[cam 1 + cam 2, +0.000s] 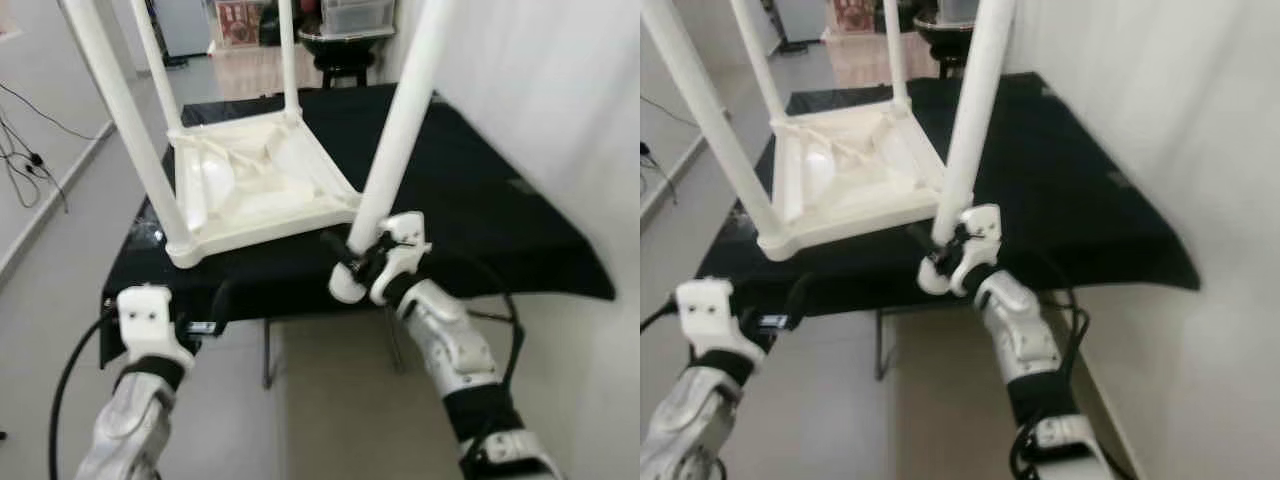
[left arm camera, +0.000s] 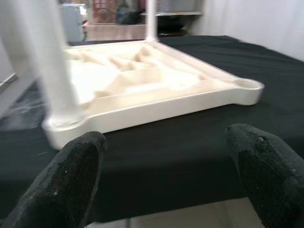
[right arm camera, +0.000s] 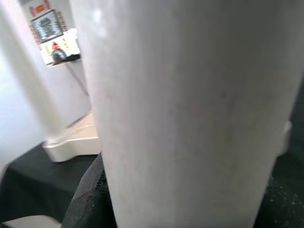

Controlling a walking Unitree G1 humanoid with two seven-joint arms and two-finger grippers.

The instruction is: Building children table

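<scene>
A black cloth (image 1: 470,190) covers a table beside a white wall (image 1: 560,90), with pale floor (image 1: 40,310) below and shelves far behind. One white tabletop (image 1: 255,190) lies upside down on the cloth. Four white legs are up: three stand in its corners, and the right gripper (image 1: 358,262) is clamped around the fourth leg (image 1: 400,130) at the near right corner. The left gripper (image 2: 161,175) hovers with its fingers (image 2: 71,180) spread, near the cloth's front edge.

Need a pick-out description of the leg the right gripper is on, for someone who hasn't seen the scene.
On the black-draped table a white tabletop lies upside down with legs pointing up. The wanted leg is at its near-right corner, leaning, its foot not seated in the corner socket, gripped low by the right gripper.
</scene>
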